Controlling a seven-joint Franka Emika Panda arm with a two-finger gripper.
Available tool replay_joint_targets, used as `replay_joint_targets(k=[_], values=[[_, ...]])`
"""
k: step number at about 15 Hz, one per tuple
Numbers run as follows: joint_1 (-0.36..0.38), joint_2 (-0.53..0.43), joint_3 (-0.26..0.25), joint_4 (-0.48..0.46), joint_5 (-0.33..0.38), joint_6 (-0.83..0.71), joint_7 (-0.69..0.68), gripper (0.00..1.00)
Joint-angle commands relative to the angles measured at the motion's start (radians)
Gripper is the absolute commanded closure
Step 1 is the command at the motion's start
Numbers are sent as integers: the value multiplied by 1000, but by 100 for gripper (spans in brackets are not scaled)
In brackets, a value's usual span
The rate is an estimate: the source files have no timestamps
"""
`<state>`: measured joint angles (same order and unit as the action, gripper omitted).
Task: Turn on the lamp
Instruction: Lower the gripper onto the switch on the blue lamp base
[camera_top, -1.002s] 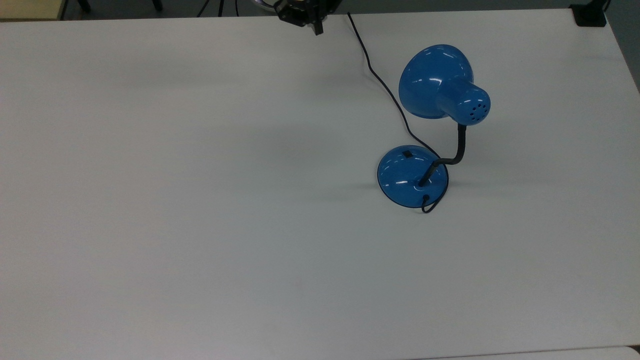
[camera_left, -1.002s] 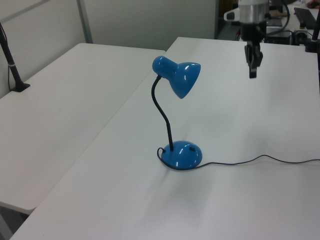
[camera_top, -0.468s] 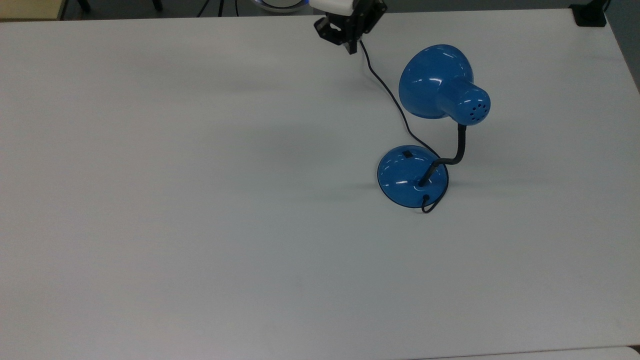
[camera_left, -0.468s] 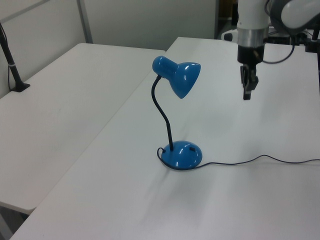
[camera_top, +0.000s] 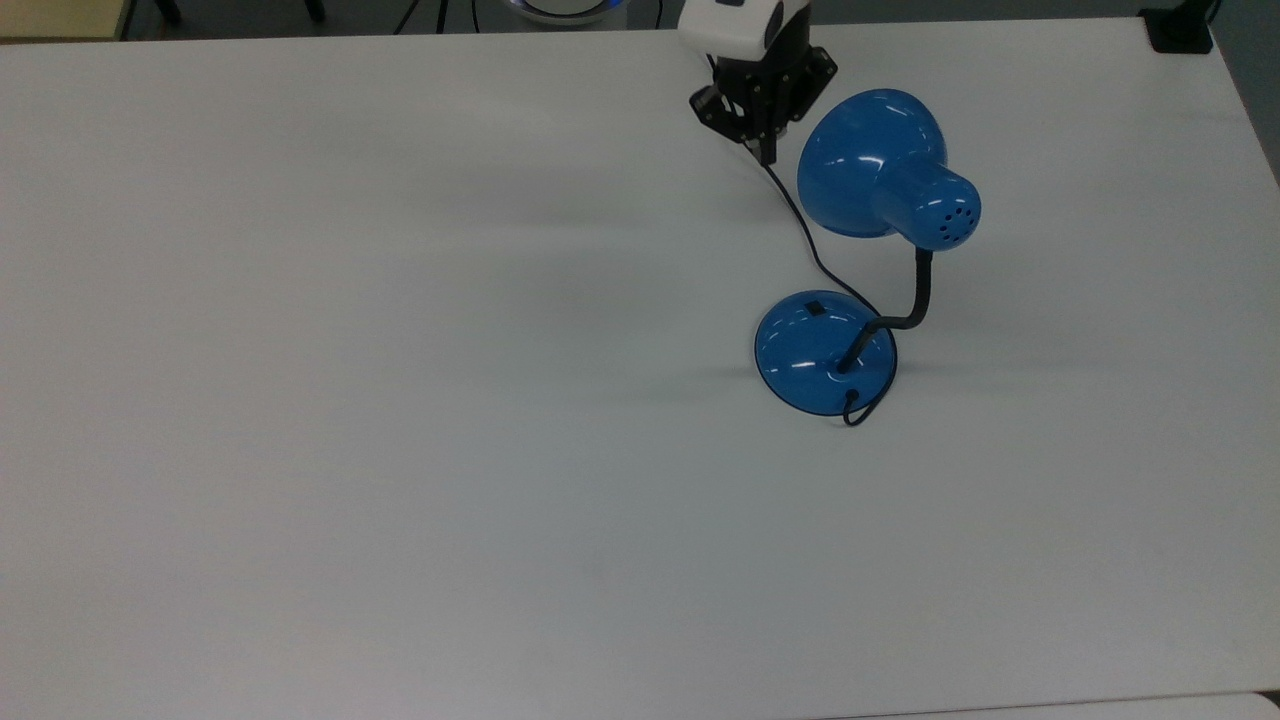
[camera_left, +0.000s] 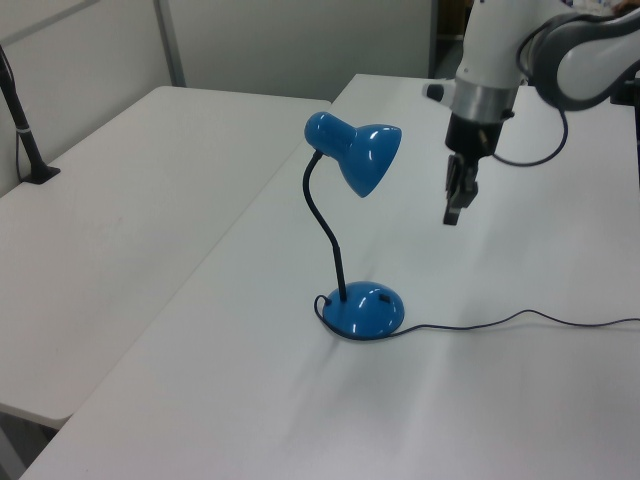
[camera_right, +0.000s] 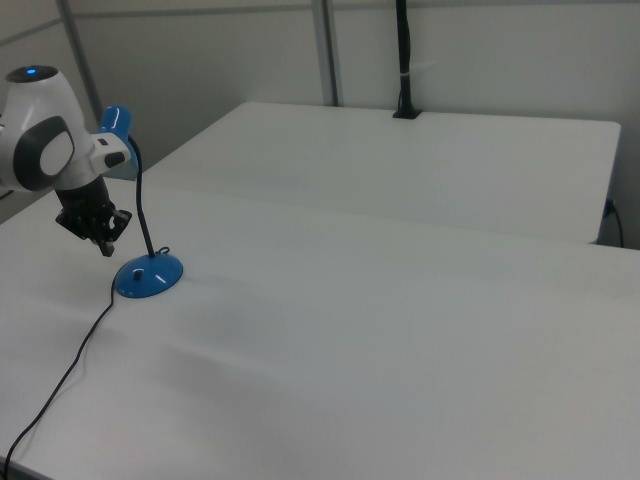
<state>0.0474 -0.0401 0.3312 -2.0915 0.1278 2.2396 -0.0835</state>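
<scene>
1. Claw (camera_top: 766, 150) (camera_left: 453, 210) (camera_right: 104, 243) hanging above the table (camera_top: 400, 400), fingers pressed together and gripping nothing, pointed straight down; probably closed to give one narrow tip for pressing a small switch (camera_top: 816, 308).
2. In the top view, poised at about ten o'clock from the lamp shade (camera_top: 870, 165), just beside its rim and clear of it; probably routed past the shade on the way down to the base (camera_top: 824, 352) (camera_left: 365, 310) (camera_right: 148, 276).
3. Base at roughly five o'clock from the claw in the top view, well apart, switch at its twelve o'clock edge.
4. Cord (camera_top: 790, 215) running beneath the claw toward the far edge.
5. Count: one lamp (camera_left: 352, 160), one switch, one cord, one claw.
</scene>
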Motion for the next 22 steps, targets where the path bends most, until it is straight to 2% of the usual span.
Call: replay_joint_targets(k=[1, 5, 9, 16, 18, 22], values=[[25, 61, -3, 4, -50, 99, 31, 100], [51, 120, -4, 7, -82, 188, 60, 100], [80, 199, -4, 27, -210, 271, 201, 100], [86, 292, -4, 119, -276, 282, 297, 100], [88, 331, -4, 152, -330, 282, 350, 100], [106, 359, -4, 159, -422, 281, 406, 100]])
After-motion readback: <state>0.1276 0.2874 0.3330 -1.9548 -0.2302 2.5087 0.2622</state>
